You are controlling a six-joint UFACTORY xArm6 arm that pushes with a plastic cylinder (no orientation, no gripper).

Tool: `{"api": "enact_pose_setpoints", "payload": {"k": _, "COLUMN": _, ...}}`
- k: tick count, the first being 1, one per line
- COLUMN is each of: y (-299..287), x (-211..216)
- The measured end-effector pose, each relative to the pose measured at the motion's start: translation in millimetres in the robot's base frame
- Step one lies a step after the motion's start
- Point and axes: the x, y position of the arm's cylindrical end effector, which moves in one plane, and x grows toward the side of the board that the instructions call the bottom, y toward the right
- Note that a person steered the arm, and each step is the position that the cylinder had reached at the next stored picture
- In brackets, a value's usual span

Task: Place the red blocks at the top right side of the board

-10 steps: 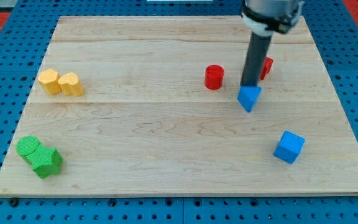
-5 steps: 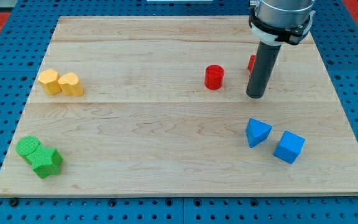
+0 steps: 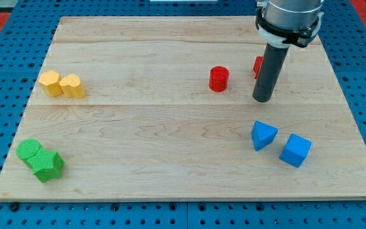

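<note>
Upright rod, my tip (image 3: 262, 100) right of red cylinder (image 3: 218, 79); no gripper present.

Wooden board (image 3: 170, 146) with red (image 3: 218, 78), blue (image 3: 263, 135), yellow (image 3: 51, 83), green blocks (image 3: 29, 151).

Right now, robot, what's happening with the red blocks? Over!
My tip on the board, right of the red cylinder. Second red block mostly hidden behind the rod. Blue blocks below, not in the way.
</note>
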Motion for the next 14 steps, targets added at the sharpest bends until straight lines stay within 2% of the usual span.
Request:
{"api": "enact_pose_setpoints", "payload": {"k": 1, "y": -8, "x": -5}}
{"api": "enact_pose_setpoints", "payload": {"k": 2, "y": 32, "x": -48}}
{"api": "enact_pose_setpoints", "payload": {"k": 3, "y": 25, "x": -92}}
{"api": "enact_pose_setpoints", "payload": {"k": 4, "y": 18, "x": -111}}
{"api": "enact_pose_setpoints", "payload": {"k": 5, "y": -19, "x": -92}}
{"api": "enact_pose_setpoints", "payload": {"k": 7, "y": 12, "x": -137}}
{"api": "enact_pose_setpoints", "payload": {"k": 8, "y": 1, "x": -125}}
{"api": "enact_pose_setpoints", "payload": {"k": 9, "y": -1, "x": -24}}
{"api": "enact_pose_setpoints", "payload": {"k": 10, "y": -36, "x": 2}}
{"api": "enact_pose_setpoints", "payload": {"k": 11, "y": -74, "x": -12}}
{"api": "enact_pose_setpoints", "payload": {"k": 14, "y": -98, "x": -97}}
